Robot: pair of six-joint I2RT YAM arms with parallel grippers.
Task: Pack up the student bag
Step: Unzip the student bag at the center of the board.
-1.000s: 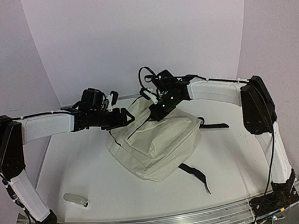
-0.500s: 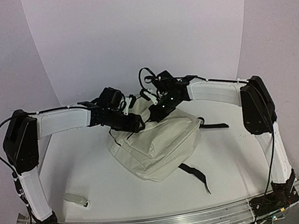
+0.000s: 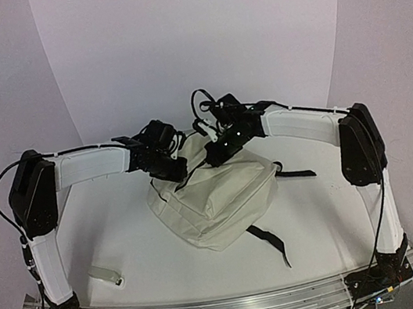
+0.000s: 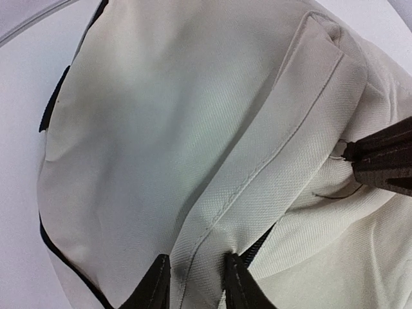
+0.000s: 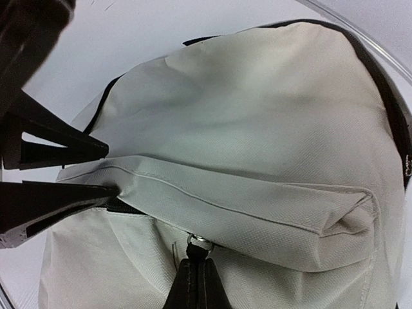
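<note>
I see the student bag (image 3: 214, 201) slumped centre-back on the worktop (image 3: 125, 239). It's soft cream woven fabric with black piping, and black straps (image 3: 273, 242) trail right and toward the arm bases. On the left gripper (image 4: 196, 286), jaws are narrow, pinching the stitched flap (image 4: 270, 148). On the right gripper (image 5: 196, 283), jaws are closed on the zipper pull (image 5: 201, 243) under that flap.
</note>
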